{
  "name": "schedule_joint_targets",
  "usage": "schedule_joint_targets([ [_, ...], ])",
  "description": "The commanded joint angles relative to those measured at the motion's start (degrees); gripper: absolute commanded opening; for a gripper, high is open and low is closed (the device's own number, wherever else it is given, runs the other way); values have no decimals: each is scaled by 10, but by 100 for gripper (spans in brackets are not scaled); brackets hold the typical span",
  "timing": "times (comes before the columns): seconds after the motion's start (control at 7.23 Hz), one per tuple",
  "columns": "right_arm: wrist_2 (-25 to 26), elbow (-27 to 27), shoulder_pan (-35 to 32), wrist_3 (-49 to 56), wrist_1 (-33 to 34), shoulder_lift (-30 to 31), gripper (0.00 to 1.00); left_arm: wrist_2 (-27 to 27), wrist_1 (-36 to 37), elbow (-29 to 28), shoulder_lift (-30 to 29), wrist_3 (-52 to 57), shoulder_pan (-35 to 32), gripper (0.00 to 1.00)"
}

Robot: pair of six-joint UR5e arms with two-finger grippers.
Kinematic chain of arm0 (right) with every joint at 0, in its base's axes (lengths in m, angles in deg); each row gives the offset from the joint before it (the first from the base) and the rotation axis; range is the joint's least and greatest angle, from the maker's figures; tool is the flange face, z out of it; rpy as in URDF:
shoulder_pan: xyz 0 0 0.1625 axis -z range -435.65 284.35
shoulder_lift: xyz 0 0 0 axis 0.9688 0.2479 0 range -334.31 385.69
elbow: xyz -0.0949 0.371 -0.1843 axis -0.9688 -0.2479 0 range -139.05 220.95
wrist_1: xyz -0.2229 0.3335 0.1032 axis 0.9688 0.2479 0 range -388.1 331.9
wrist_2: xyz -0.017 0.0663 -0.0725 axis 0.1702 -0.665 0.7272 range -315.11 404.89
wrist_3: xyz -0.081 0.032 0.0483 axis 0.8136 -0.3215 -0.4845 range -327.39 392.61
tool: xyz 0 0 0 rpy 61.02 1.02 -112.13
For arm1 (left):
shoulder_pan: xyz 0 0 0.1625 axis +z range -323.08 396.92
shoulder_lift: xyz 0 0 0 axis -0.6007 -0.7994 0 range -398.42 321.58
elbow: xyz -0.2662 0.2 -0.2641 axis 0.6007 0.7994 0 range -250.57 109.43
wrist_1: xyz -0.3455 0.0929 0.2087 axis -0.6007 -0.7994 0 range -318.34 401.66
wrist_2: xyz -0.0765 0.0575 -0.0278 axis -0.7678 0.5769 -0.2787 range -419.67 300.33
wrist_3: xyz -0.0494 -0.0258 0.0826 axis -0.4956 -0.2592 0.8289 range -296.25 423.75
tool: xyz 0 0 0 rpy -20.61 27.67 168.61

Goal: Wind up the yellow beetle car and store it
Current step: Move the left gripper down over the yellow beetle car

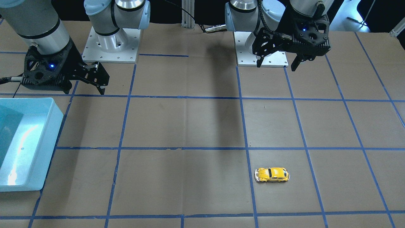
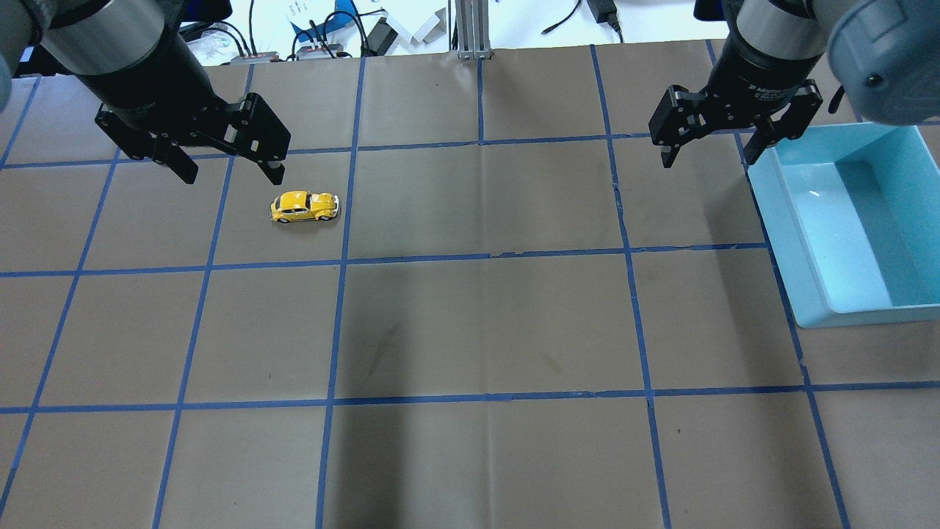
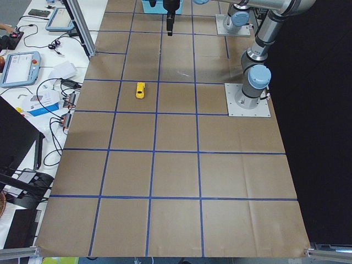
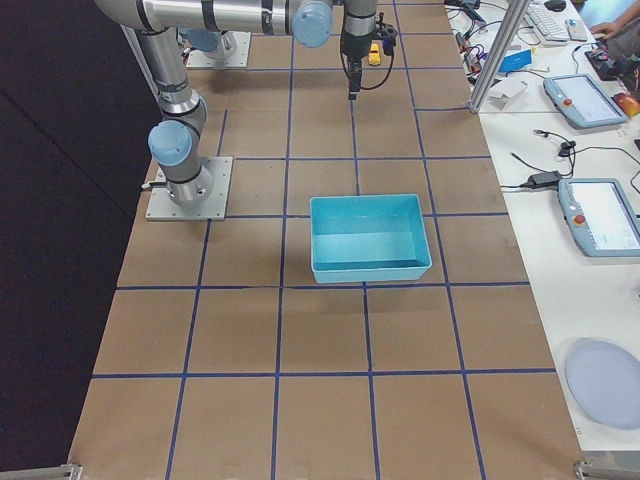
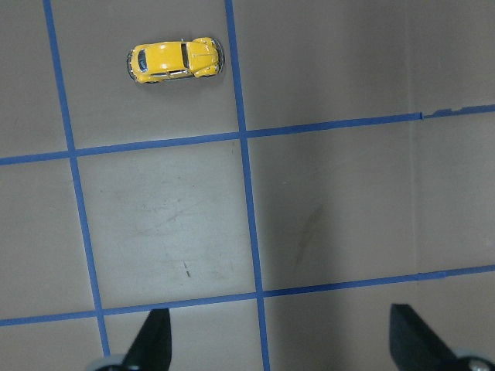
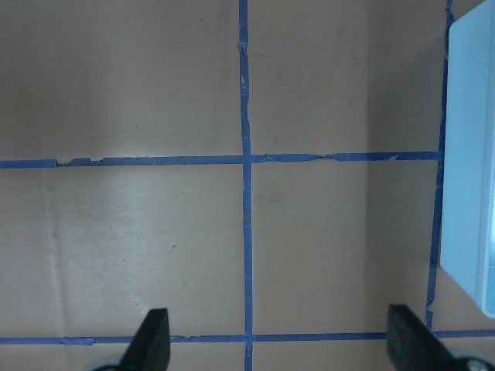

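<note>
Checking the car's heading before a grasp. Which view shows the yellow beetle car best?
Left wrist view: the yellow beetle car is largest there, unobstructed, from above. Front-facing and overhead show it smaller; both side views show it tiny; right wrist misses it.

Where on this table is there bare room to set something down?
The middle squares of the table, between the yellow beetle car and the blue bin, lie bare. It is crowded only around the car by the left gripper and the bin by the right gripper.
</note>
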Motion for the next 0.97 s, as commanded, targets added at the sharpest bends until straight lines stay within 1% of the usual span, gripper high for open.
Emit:
schedule_joint_targets([
  [0.0, 0, 1, 0, 1, 0, 0, 100, -1, 1, 1, 0, 0, 1, 100],
  [0.28, 0, 1, 0, 1, 0, 0, 100, -2, 0, 2, -6, 7, 7, 100],
  [0.41, 0, 1, 0, 1, 0, 0, 100, -3, 0, 4, -13, 29, 8, 100],
  [0.55, 0, 1, 1, 1, 0, 0, 100, 2, 3, 18, -30, 66, 9, 100],
  [0.69, 0, 1, 1, 1, 0, 0, 100, 4, 38, 43, -51, 95, 10, 100],
  [0.83, 0, 2, 1, 2, -1, 0, 100, 4, 115, 66, -77, 101, 9, 100],
])
